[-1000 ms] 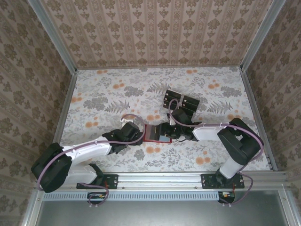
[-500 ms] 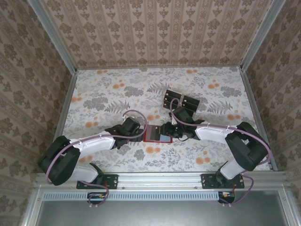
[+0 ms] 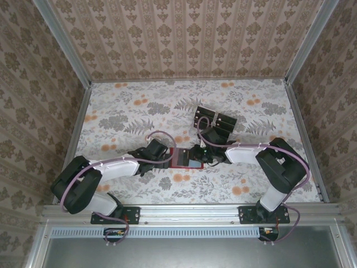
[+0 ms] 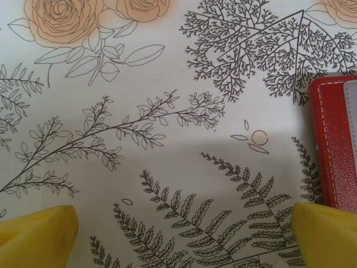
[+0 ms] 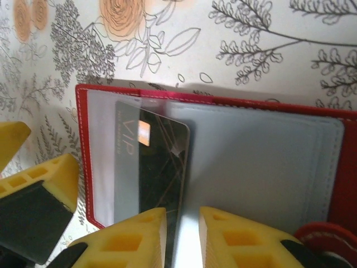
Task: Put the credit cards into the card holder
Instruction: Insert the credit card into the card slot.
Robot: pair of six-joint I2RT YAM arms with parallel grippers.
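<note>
Card (image 5: 152, 167) edge seemingly sits between right claw (image 5: 183, 237).

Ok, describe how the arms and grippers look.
The left arm and right arm have white shells between bulky black joints, with purple cables looped alongside. The right gripper has blocky yellow fingers with square recesses; the left gripper's fingers are yellow too.

The card holder (image 5: 262, 162) is grained leather, the credit card (image 5: 162, 162) glossy plastic.
</note>
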